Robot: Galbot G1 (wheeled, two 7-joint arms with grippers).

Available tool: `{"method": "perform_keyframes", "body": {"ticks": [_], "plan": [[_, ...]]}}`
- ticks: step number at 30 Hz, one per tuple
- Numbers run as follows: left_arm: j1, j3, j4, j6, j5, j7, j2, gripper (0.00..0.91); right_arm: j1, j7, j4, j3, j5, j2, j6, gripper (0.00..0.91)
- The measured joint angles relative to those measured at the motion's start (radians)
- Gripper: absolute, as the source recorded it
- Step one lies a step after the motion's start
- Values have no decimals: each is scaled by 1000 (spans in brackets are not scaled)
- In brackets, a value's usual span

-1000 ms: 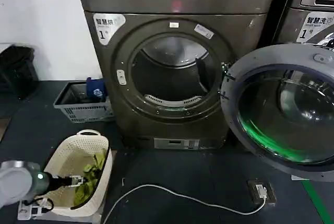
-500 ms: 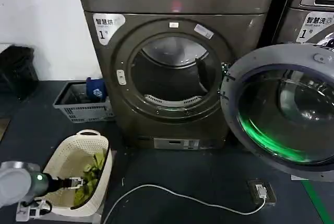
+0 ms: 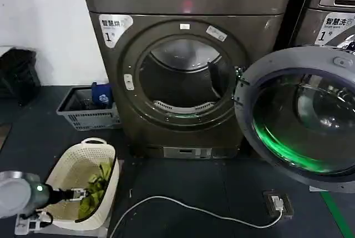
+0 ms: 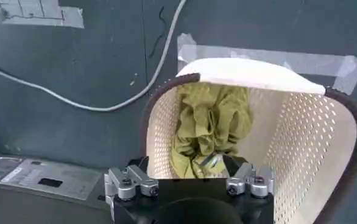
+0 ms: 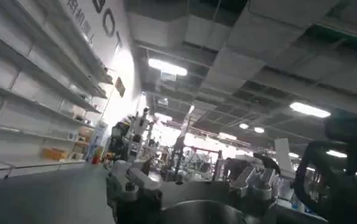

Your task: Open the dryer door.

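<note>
Far left: left gripper (image 3: 83, 193) down in the cream laundry basket (image 3: 66, 163), fingers open just short of green clothes (image 4: 210, 131), probably readying a load. Centre: drum opening (image 3: 183, 80) exposed. Right: dryer door (image 3: 302, 124) swung wide, so opening looks done. Right gripper: can't tell.

Laundry room: numbered dryer (image 3: 183, 66) (washer (image 3: 333, 5) beside), laundry basket (image 3: 83, 182).
</note>
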Motion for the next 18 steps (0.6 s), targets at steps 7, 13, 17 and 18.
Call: {"method": "perform_keyframes", "body": {"ticks": [7,13,17,18], "plan": [[11,-1,9,0,-1,-2,-3,907,5,-6,5,-10,-6,7,-1,907],[9,-1,10,0,-6,-2,-5,907,6,-7,10,-12,-7,10,0,907],[9,-1,11,0,-7,-3,-5,907,6,-8,11,-12,-7,12,1,907],[8,-1,12,0,-8,-3,-5,907,6,-8,12,-12,-7,13,1,907]]}}
